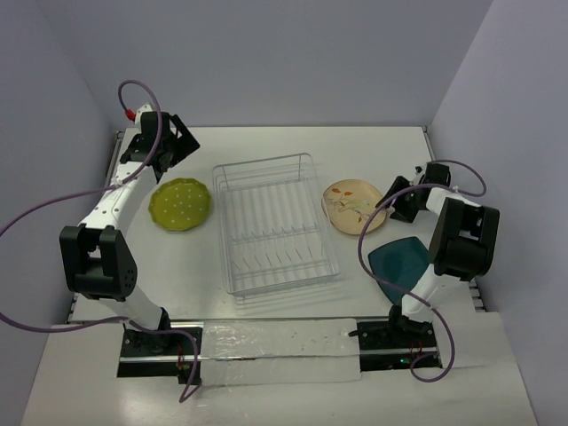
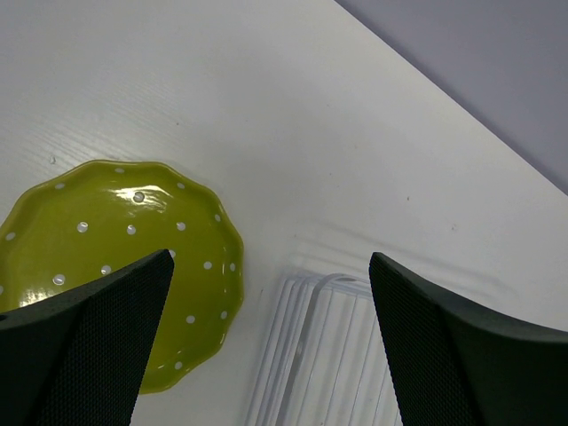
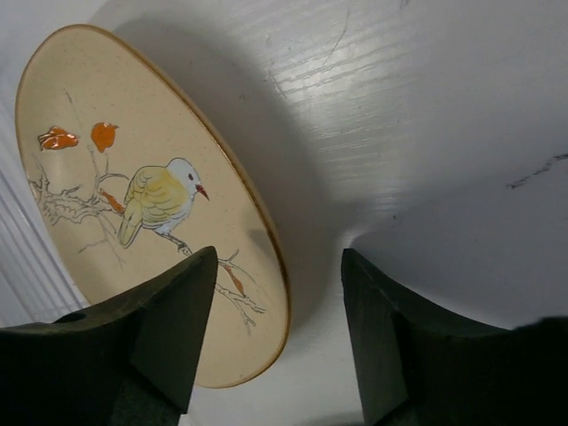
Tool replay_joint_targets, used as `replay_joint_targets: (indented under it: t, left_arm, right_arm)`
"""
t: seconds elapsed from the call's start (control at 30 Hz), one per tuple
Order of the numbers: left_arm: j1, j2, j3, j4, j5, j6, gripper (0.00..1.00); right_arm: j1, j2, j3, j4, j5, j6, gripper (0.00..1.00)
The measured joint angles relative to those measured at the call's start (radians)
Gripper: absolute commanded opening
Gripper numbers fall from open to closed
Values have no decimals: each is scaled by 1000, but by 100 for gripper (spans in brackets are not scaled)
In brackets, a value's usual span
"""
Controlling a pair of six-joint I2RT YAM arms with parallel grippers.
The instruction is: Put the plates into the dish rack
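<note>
The table (image 1: 266, 142) I work on is a white, faintly grained board, closed in by plain pale grey-lilac walls (image 1: 266, 53) at the back and both sides. In its middle stands the dish rack (image 1: 275, 222), a rectangular basket of thin white wire with rows of tines along its base, and no plate is in it. My left claw (image 2: 271, 266) hangs with its dark, fine-textured fingers spread wide and nothing between them, above bare table between the rack's far left corner and the yellow-green plate (image 1: 180, 203), which lies flat left of the rack (glossy, wavy-edged, speckled with pale dots). My right claw (image 3: 280, 257) is low over the beige plate (image 3: 133, 195), lying just right of the rack: smooth, matte, thin brown rim, a painted bird on a twig with orange leaves. My fingers stand apart, one over the plate's face, one over the table past its rim, not clamped on it. The dark teal plate (image 1: 399, 262) lies nearer my right base, partly hidden by my own arm, so I cannot make out its full shape. My wrist views cut off most of the rack.
</note>
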Motion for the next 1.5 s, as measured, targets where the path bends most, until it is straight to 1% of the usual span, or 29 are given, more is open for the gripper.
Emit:
replay_joint_targets:
  t: [0.03, 0.07, 0.13, 0.2, 0.3, 0.33, 0.4, 0.43, 0.57, 0.77, 0.97, 1.07, 1.17, 1.27, 1.33, 1.5]
  left_arm:
    - [0, 6, 0, -1, 1, 0, 99]
    - [1, 13, 2, -2, 2, 0, 99]
    - [2, 27, 10, -5, 3, 0, 99]
    - [2, 40, 22, -6, 5, 1, 99]
    - [2, 47, 34, -6, 9, 5, 99]
    - [2, 47, 37, -7, 10, 8, 99]
    - [2, 47, 44, -7, 12, 11, 99]
    - [2, 47, 47, -8, 13, 13, 99]
    - [2, 47, 52, -8, 18, 19, 99]
    - [2, 47, 54, -14, 42, 32, 99]
    - [-10, 22, 54, -6, 104, 62, 99]
    - [-58, -2, 54, 6, 120, 100, 99]
    - [-146, -30, 54, 26, 117, 148, 99]
    - [-226, -48, 55, 55, 123, 176, 99]
    - [-247, -51, 57, 68, 142, 186, 99]
    - [-248, -49, 69, 76, 179, 190, 99]
  right_arm:
    - [0, 12, 4, -4, -7, 2, 62]
    - [0, 21, 13, -6, -12, 4, 58]
    - [0, 37, 29, -7, -15, 4, 54]
    - [0, 54, 37, -3, -29, 6, 43]
    - [0, 74, 41, 2, -50, 14, 29]
    - [0, 82, 41, 4, -59, 17, 21]
    - [-2, 88, 41, 11, -80, 23, 9]
    - [-3, 88, 41, 13, -93, 24, 1]
    - [-5, 90, 39, 33, -127, 25, 0]
    - [-5, 84, 34, 50, -134, 27, 0]
    - [-3, -26, 20, 51, -112, 75, 0]
    - [-8, -108, 20, 51, -94, 117, 0]
    - [-31, -181, 9, 70, -66, 159, 0]
    - [-74, -235, -21, 116, -94, 223, 0]
    - [-99, -257, -45, 155, -122, 265, 0]
    - [-130, -264, -123, 282, -218, 381, 0]
